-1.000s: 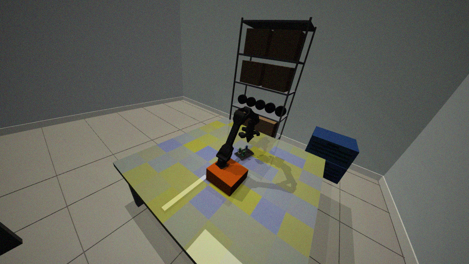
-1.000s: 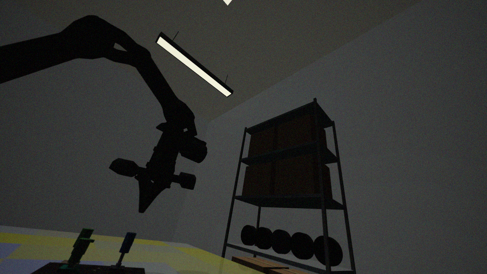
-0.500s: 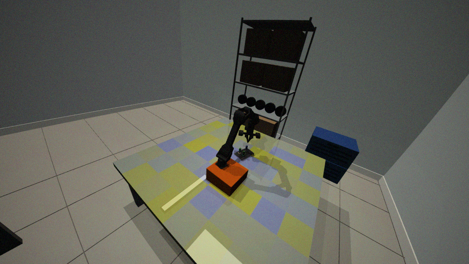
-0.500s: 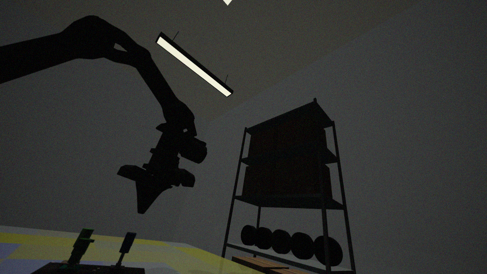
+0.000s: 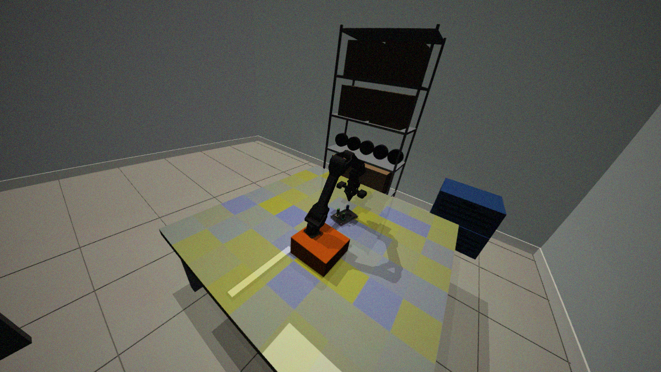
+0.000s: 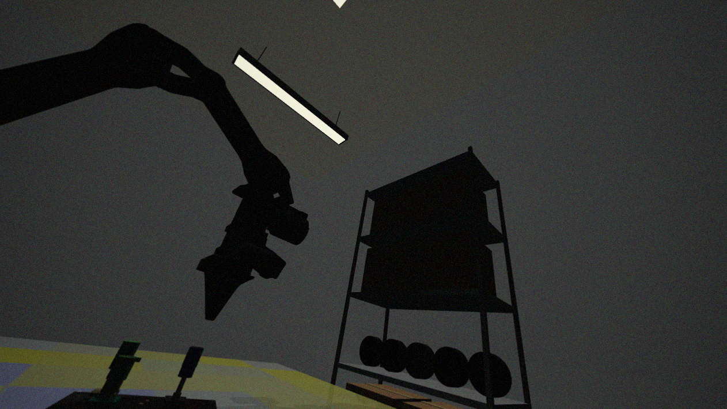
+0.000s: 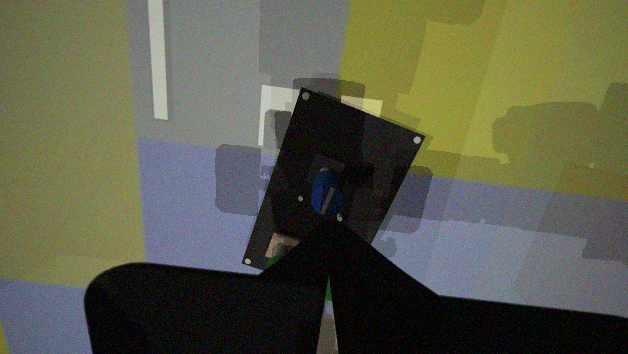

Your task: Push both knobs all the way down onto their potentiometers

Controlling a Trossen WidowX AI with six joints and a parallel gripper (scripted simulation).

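One blue knob (image 6: 190, 361) (image 7: 324, 193) raised on shaft; jaws (image 5: 349, 199) (image 6: 209, 318) together, above board (image 5: 343, 217) (image 6: 147, 403) (image 7: 330, 135)

blue knob (image 6: 190, 361) (image 7: 324, 194), black board (image 5: 344, 216) (image 6: 137, 402) (image 7: 327, 135), orange block (image 5: 319, 247)

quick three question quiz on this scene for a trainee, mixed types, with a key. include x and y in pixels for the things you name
1. True or false: the end effector (image 5: 349, 199) (image 6: 209, 318) (image 7: 330, 231) is gripping the blue knob (image 6: 190, 362) (image 7: 324, 194).
2. Multiple choice: what colour is the block (image 5: 319, 247) under the arm's base?
a) white
b) orange
c) green
3. Fill in the blank: in the exterior view, the blue knob stands up on a thin ____ above the circuit board (image 5: 344, 216) (image 6: 152, 404) (image 7: 325, 135).

Key: 1. false; 2. b; 3. shaft
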